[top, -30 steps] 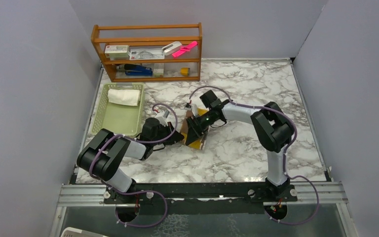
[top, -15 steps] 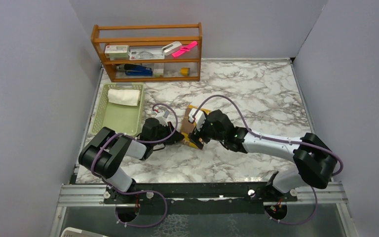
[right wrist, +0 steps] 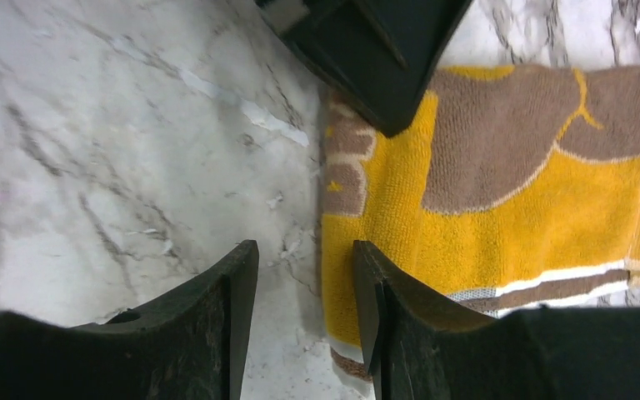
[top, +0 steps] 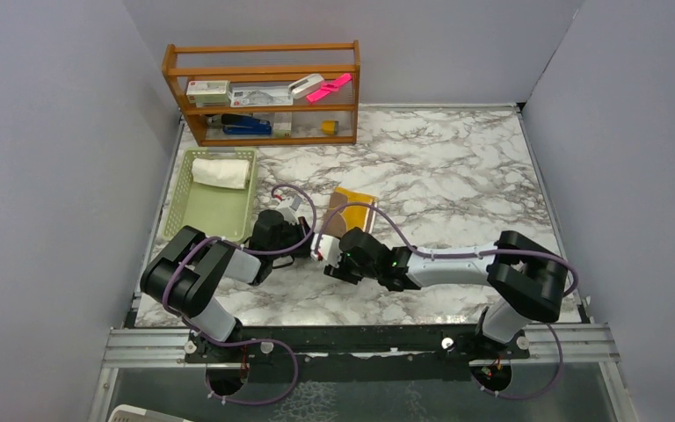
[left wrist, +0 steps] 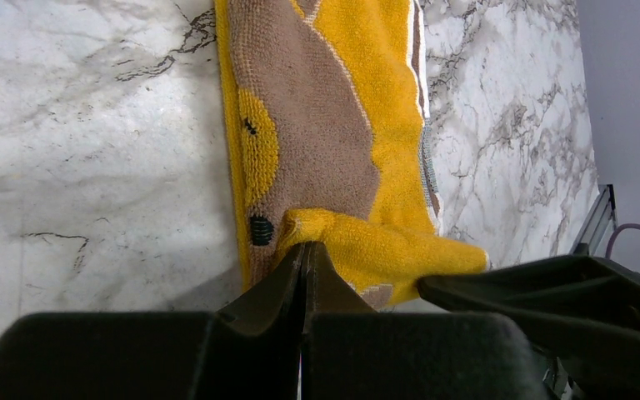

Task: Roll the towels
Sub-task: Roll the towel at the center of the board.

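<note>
Lying flat on the bench (top: 457, 167), mid-field and just ahead of both arms: mustard-yellow towel (top: 354, 205), brown bear pattern facing up. Not yet rolled.

Long axis: runs near to far, from the arms toward the wooden rack (top: 264, 88), with the far end tilted slightly right. The far end is free. The near end sits under the two wrists and is hidden in the top view.

Left pincer (left wrist: 305, 250): pressed together on a small raised fold of the yellow cloth at the towel's near end, left-hand corner. From this pincer the whole towel stretches straight away along its length.

Right pincer (right wrist: 304, 250): spread, holding nothing, low over the same near end. One finger is above bare marble and the other is at the towel's short edge. In its wrist view the cloth lies off to the right. The left pincer's finger shows just beside it, so the two are close together.

Judgement: the roll has to travel along the long axis, from near end to far. Both pincers are at the starting end. The left has cloth. The right needs to shift sideways onto the edge before it can lift its corner. With only one corner raised, the roll could start skewed.

White towel (top: 221, 171): looks rolled, lying in the pale green basket (top: 215, 215) at back left, well apart from both arms.
</note>
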Controlling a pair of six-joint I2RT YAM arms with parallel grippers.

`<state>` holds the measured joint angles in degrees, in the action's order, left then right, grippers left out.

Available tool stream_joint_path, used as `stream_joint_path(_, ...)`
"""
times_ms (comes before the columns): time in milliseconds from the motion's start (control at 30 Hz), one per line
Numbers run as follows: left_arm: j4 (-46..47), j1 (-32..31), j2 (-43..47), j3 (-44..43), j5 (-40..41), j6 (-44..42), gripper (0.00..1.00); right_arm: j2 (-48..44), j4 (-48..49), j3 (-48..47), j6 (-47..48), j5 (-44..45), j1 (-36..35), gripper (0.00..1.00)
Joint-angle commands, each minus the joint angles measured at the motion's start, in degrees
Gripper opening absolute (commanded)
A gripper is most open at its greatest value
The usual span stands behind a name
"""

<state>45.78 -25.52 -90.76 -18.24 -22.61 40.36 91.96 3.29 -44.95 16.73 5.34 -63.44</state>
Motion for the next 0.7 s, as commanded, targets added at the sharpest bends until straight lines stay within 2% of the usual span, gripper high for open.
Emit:
stream_joint_path(0, -6.63, 0.72, -1.01, 1.54, 1.09, -2.09, 0.00, 3.07, -2.64, -2.06, 0.77, 6.42, 0.09, 0.46)
stream_joint_path(300, -8.98, 1.77, -0.52, 1.04, 0.30, -4.34, 0.00, 7.75, -3.97, -3.79, 0.69, 9.96, 1.09, 0.44)
stream_joint_path(667, -14.88, 4.07, 1.42, -1.75, -1.07, -9.15, 0.00, 14.71, -10.74, -10.13, -3.43, 4.87, 7.14, 0.37)
